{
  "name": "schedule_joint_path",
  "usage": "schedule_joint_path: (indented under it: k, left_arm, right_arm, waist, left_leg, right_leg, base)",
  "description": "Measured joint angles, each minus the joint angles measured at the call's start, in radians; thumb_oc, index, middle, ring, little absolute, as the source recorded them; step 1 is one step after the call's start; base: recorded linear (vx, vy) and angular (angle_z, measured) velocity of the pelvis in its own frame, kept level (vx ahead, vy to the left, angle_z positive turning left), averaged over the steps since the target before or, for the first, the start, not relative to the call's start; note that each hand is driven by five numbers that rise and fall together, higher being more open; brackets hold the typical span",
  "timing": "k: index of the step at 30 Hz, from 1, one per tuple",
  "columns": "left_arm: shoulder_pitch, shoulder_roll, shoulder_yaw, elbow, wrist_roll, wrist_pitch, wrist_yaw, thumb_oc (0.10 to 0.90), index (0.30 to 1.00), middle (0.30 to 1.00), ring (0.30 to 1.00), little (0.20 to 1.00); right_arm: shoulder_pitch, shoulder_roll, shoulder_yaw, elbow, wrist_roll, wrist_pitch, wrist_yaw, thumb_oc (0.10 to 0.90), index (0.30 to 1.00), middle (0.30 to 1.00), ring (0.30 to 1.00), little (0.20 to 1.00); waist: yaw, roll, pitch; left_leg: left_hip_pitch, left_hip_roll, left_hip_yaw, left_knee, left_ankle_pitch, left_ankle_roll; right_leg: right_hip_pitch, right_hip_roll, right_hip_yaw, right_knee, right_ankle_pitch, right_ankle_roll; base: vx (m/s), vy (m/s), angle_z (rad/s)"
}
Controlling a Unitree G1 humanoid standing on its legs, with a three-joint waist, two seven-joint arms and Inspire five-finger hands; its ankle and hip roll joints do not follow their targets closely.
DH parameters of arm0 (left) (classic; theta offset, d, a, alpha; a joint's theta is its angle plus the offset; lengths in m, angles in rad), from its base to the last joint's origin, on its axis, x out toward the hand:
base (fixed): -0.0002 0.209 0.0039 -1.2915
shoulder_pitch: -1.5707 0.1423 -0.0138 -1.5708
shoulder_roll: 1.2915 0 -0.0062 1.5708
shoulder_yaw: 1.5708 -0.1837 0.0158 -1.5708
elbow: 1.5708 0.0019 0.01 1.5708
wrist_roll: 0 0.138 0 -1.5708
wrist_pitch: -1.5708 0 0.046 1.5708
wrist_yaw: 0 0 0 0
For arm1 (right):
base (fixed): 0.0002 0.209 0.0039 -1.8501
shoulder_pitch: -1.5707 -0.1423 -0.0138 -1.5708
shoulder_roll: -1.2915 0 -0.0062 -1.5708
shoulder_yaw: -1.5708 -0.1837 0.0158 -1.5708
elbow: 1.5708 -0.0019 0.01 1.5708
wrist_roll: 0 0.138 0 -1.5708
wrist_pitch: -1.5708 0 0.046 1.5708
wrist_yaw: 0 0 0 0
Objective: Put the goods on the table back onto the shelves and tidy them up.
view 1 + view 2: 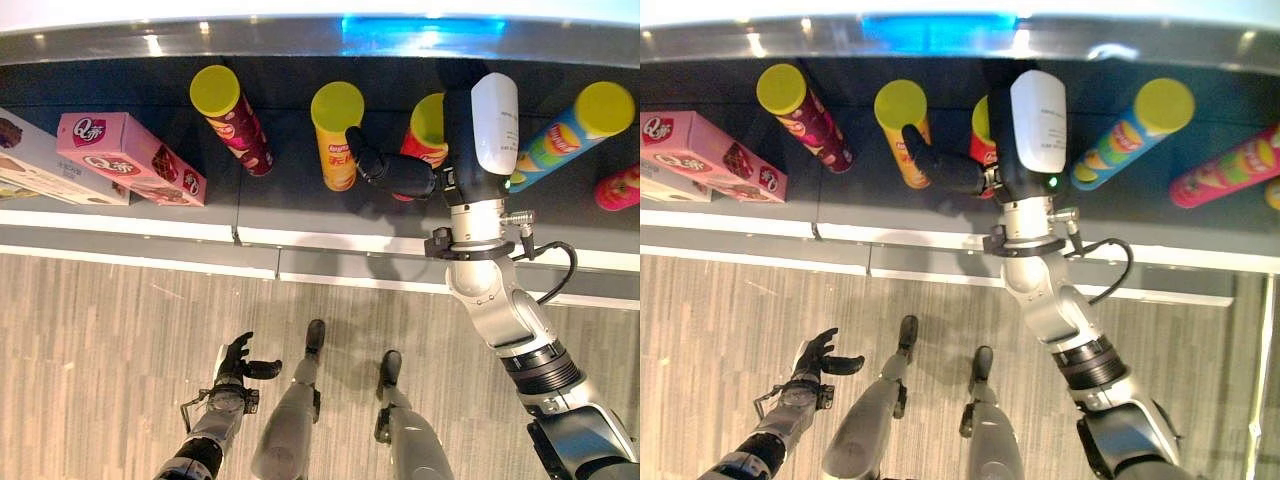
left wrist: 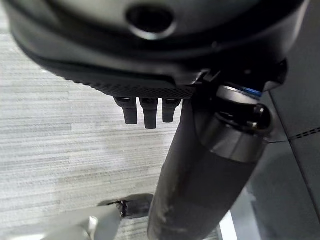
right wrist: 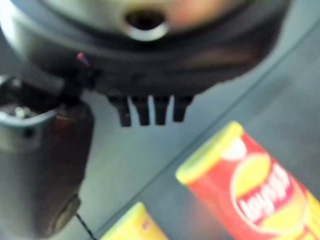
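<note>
Five tube cans upright on the dark shelf (image 1: 300,205) in the left eye view — maroon can (image 1: 232,118), yellow can (image 1: 336,133), red can (image 1: 425,135) partly hidden by the arm, blue-green can (image 1: 570,133), pink can (image 1: 619,187) at the far right; two boxes lying flat at the left end, pink box (image 1: 130,157) over a pale box (image 1: 45,165); right hand (image 1: 400,172) reaching in between yellow and red cans, thumb stretched toward the yellow one, open, holding nothing visible, fingers beyond the white-covered back out of sight; left hand (image 1: 240,362) low over the floor (image 1: 120,330), fingers loosely spread, empty.

Right eye view: same row shifted; pink can (image 1: 1230,165) seen along most of its length, upright; red can (image 1: 983,130) almost wholly behind the hand.

Left wrist view: relaxed straight fingertips (image 2: 145,112) over the floor, nothing held.

Right wrist view: fingertips (image 3: 150,111) straight and apart above the shelf, red can (image 3: 250,190) just beside, clear of the hand; yellow lid (image 3: 130,225) at the edge — the yellow can's.

Judged progress: goods mostly shelved, no table in sight; remaining work likely spacing the row.
</note>
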Motion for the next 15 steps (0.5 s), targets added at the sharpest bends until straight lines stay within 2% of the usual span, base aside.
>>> schedule_joint_path:
  k: [3, 4, 9, 15]
  left_arm:
    - [0.017, 0.001, 0.008, 0.003, 0.007, 0.004, 0.000, 0.800, 0.900, 0.900, 0.900, 0.900]
    - [0.038, 0.006, 0.011, 0.004, 0.007, 0.003, 0.000, 0.800, 0.900, 0.900, 0.900, 0.900]
    - [0.055, 0.006, 0.020, 0.000, 0.008, 0.004, 0.000, 0.800, 0.900, 0.900, 0.900, 0.900]
    - [0.108, 0.007, 0.050, -0.042, 0.006, 0.006, -0.024, 0.800, 0.900, 0.900, 0.900, 0.900]
  right_arm:
    - [0.042, 0.005, -0.002, 0.000, 0.015, -0.004, 0.017, 0.800, 0.900, 0.900, 0.900, 0.900]
    - [0.073, 0.019, -0.001, 0.000, 0.030, -0.007, 0.017, 0.800, 0.900, 0.900, 0.900, 0.900]
    - [0.101, 0.022, -0.008, -0.002, 0.056, -0.019, 0.036, 0.800, 0.900, 0.900, 0.900, 0.900]
    - [0.214, 0.030, -0.057, -0.042, 0.177, -0.047, 0.103, 0.800, 0.900, 0.900, 0.900, 0.900]
  waist:
    - [-0.006, -0.018, -0.028]
    - [-0.006, -0.025, -0.061]
    - [-0.011, -0.027, -0.073]
    - [-0.032, -0.035, -0.110]
  left_leg:
    - [0.038, 0.000, 0.005, -0.020, 0.000, 0.000]
    - [0.047, 0.000, 0.007, -0.026, -0.001, 0.000]
    - [0.091, 0.001, 0.022, -0.026, -0.002, 0.001]
    - [0.119, 0.005, 0.036, -0.027, -0.012, 0.007]
  right_leg:
    - [0.039, 0.000, 0.000, -0.022, 0.004, -0.001]
    - [0.052, 0.001, 0.001, -0.038, 0.006, -0.003]
    - [0.106, 0.003, 0.001, -0.071, 0.016, -0.005]
    - [0.144, 0.008, 0.010, -0.102, 0.029, -0.008]
  base:
    - [0.07, -0.005, -0.01]
    - [0.06, -0.004, 0.00]
    - [0.06, 0.005, -0.02]
    - [0.03, 0.009, -0.07]
